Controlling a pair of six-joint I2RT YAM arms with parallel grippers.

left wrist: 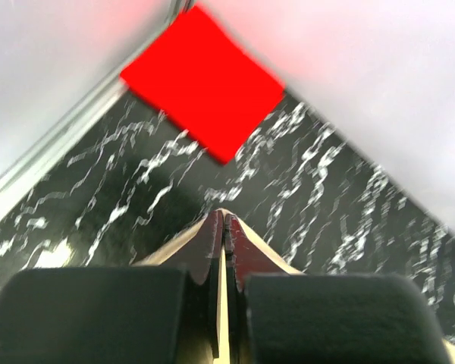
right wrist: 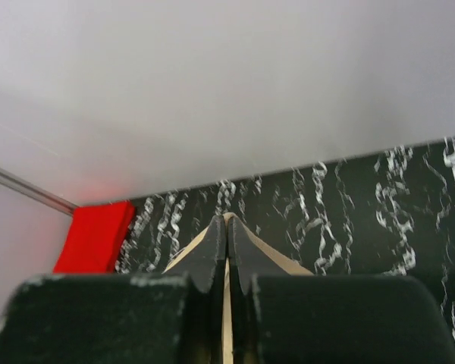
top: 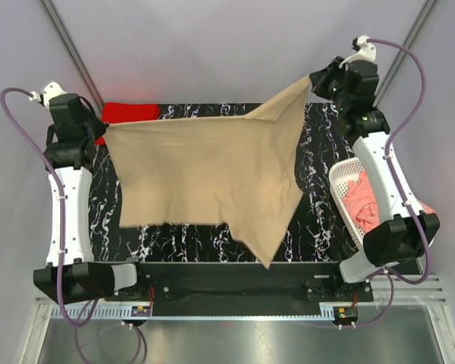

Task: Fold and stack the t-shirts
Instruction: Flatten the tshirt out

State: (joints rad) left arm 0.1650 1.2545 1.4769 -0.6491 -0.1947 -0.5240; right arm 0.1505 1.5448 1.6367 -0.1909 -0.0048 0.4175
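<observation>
Top view: tan t-shirt (top: pixel 212 174) hangs spread above the bench (top: pixel 106 220), left gripper (top: pixel 102 135) and right gripper (top: pixel 312 82) each clamped on one corner. The right corner sits higher, so it likely lands skewed, and the loose lower point may bunch. Folded red t-shirt (top: pixel 129 112) at far-left bench corner, just beside the cloth, could get covered or dragged. Pink t-shirt (top: pixel 360 201) in white basket (top: pixel 337 178) at the right edge. Left wrist: left gripper (left wrist: pixel 221 220) shut on a thin tan edge; small bite, a tug could slip it. Black white-veined bench, pale walls (left wrist: pixel 53 68). Right wrist: right gripper (right wrist: pixel 227 224) same thin pinch, same slip risk; red t-shirt far left, plain grey walls behind.
</observation>
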